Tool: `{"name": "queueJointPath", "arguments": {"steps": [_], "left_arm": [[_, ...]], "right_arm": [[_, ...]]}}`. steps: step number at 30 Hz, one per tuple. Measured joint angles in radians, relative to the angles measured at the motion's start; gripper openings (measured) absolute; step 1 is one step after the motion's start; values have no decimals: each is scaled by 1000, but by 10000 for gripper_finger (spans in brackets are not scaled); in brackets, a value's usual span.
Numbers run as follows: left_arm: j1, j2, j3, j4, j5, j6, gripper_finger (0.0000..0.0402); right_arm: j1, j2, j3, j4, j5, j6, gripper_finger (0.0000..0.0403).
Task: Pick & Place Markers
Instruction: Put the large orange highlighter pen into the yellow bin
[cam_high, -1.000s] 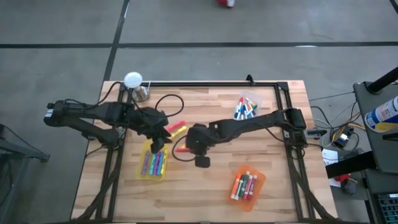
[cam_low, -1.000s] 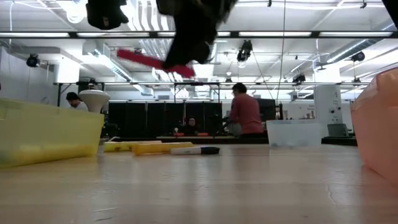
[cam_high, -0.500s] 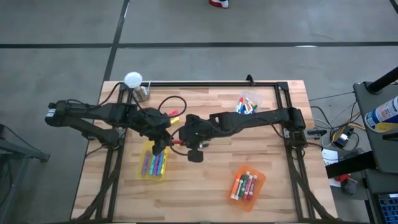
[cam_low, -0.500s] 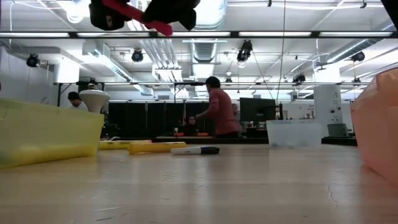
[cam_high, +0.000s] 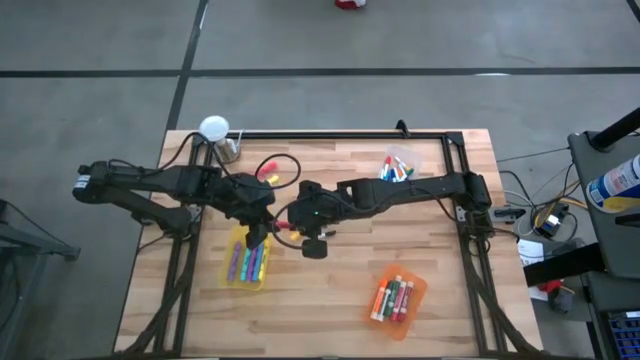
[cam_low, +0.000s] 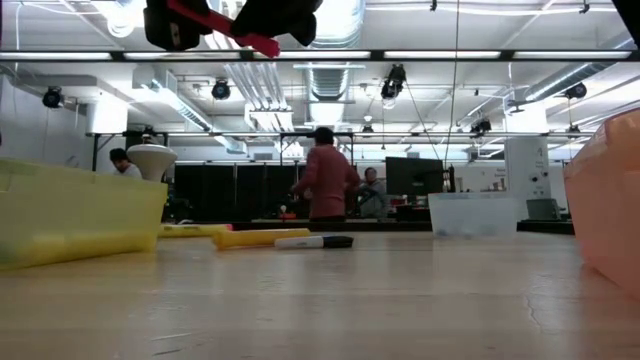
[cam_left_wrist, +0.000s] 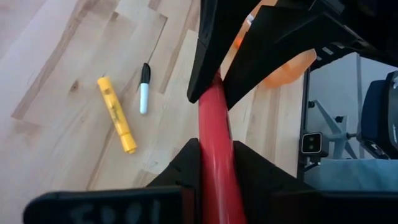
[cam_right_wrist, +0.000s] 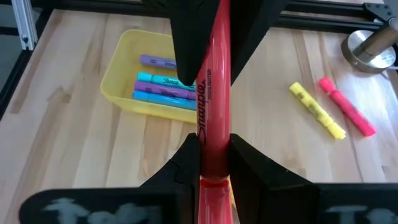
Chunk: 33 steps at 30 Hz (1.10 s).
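- Both tools meet mid-air over the left-centre of the tabletop (cam_high: 440, 270), each clamped on the same red marker (cam_right_wrist: 213, 87).
- Right tool (cam_right_wrist: 214, 149) grips one end of the marker; its fingers (cam_right_wrist: 186, 155) pinch the barrel from both sides.
- Left tool (cam_left_wrist: 216, 158) has its fingers closed onto the other end, seen in the left wrist view with the red barrel running between them.
- In the low view the marker sits high above the surface, tilted, spanning between the two dark tools.
- Yellow bin (cam_high: 247, 262) lies just below the left tool in the high view, holding purple, teal, blue and yellow markers.
- Orange bin (cam_high: 397, 295) sits toward the near right, with orange, red and green markers inside.
- Clear bin (cam_high: 398, 168) at the far right holds blue, red and white markers.
- Loose on the tabletop: yellow marker (cam_left_wrist: 116, 115), white marker with black cap (cam_left_wrist: 144, 88), pink marker (cam_right_wrist: 347, 115).
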Motion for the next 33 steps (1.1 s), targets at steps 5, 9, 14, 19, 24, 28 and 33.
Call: {"name": "queueJointPath", "arguments": {"steps": [5,9,14,19,24,28,33], "left_arm": [[0,0,0,-1,1,5,57],[0,-4,1,-18,5,13,57],[0,-13,2,-165,10,10,57],[0,-14,2,-356,88,-1,57],[0,-12,-2,-494,208,5,57],[0,-9,-40,-514,274,6,57],[0,14,-143,-502,379,-4,62]], "right_arm": [[0,0,-1,2,0,6,50],[0,0,-10,12,2,48,89],[0,1,-58,-26,29,104,188],[0,2,-133,-33,28,126,246],[0,1,-189,-22,28,134,267],[0,1,-204,-17,27,145,269],[0,1,-204,-15,26,145,260]]}}
